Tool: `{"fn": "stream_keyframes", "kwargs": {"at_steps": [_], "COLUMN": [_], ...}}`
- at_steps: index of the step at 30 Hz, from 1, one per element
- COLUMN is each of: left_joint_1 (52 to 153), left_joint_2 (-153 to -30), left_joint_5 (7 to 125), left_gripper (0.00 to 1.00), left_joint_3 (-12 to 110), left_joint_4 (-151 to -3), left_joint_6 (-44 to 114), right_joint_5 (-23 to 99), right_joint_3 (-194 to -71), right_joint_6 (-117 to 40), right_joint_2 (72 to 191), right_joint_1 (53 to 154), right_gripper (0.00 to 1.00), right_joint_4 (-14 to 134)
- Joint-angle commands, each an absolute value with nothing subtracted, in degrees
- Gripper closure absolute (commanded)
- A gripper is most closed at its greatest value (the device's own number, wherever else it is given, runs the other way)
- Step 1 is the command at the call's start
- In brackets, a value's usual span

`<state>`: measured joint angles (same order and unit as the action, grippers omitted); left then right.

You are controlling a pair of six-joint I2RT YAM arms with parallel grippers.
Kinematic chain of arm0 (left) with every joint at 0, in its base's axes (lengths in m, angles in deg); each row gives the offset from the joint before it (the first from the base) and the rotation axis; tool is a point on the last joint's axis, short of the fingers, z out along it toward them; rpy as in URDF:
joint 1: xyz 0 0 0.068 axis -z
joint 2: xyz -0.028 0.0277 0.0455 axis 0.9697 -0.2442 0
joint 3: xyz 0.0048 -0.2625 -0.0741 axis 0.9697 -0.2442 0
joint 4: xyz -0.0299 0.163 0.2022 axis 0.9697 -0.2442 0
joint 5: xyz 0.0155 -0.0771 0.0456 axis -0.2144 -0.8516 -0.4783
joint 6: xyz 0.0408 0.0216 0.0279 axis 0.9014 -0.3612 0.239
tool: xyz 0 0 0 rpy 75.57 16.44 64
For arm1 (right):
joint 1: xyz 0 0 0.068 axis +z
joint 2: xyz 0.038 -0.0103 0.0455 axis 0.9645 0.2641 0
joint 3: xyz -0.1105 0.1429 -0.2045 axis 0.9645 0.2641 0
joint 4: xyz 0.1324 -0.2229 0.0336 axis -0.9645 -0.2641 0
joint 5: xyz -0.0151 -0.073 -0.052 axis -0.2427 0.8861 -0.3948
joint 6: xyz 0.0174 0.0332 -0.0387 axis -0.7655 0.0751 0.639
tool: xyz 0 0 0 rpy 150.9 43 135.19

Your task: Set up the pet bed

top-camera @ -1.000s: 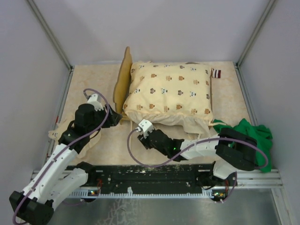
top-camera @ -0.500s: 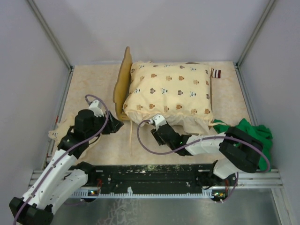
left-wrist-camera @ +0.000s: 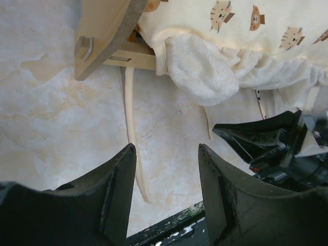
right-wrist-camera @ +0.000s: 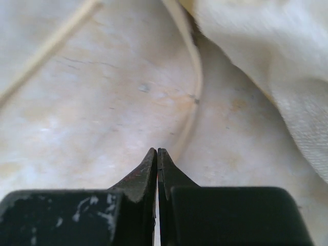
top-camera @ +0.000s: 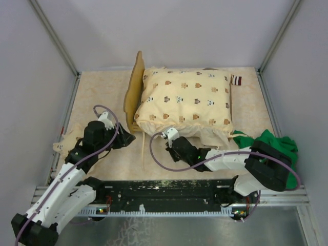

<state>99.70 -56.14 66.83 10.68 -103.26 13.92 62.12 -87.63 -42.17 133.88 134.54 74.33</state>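
The pet bed (top-camera: pixel 135 88) stands at the back of the table, its wavy light-wood headboard on the left. A cream animal-print quilt (top-camera: pixel 187 102) covers it. In the left wrist view a wooden frame corner of the bed (left-wrist-camera: pixel 102 36) shows beside the quilt (left-wrist-camera: pixel 230 25) and its white fleecy edge (left-wrist-camera: pixel 202 69). My left gripper (top-camera: pixel 129 138) (left-wrist-camera: pixel 166 154) hovers open over the table near a cream tie strap (left-wrist-camera: pixel 130 128). My right gripper (top-camera: pixel 163 141) (right-wrist-camera: pixel 157 149) is shut on nothing, low at the quilt's front edge, with another strap (right-wrist-camera: pixel 195 87) just ahead of its tips.
A green cloth (top-camera: pixel 271 146) lies at the right under the right arm. A cream cloth piece (top-camera: pixel 64 146) lies at the left under the left arm. A red-striped tag (top-camera: pixel 237 80) sticks out behind the bed. Cage posts and walls close in the sides.
My right gripper moved right toward the quilt's front edge and snapped shut. The left gripper drew back slightly toward the near edge and narrowed a little.
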Motion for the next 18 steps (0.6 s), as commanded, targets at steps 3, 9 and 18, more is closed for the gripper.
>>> {"fn": "stream_keyframes", "kwargs": {"at_steps": [3,9,18], "left_joint_1": [99.41,99.42,100.27], "left_joint_2": [-57.01,-58.85,-65.11], "left_joint_5": [58.74,59.26,58.36], "left_gripper": [0.43,0.45,0.49], "left_joint_3": [9.0,6.59,3.73], "left_joint_4": [-99.3,-98.83,-96.52], "left_joint_6": [11.16,9.59,10.56], "right_joint_5": [54.24,53.92,74.25], "right_joint_3": [-91.73,-94.4,-91.14], "right_joint_6": [-42.72,-45.17,-48.79], "right_joint_2": [126.46,128.6,129.31], "right_joint_1": [141.43,143.67,143.05], "right_gripper": [1.0,1.0,0.73], "right_joint_4": [82.93,84.67,75.16]}}
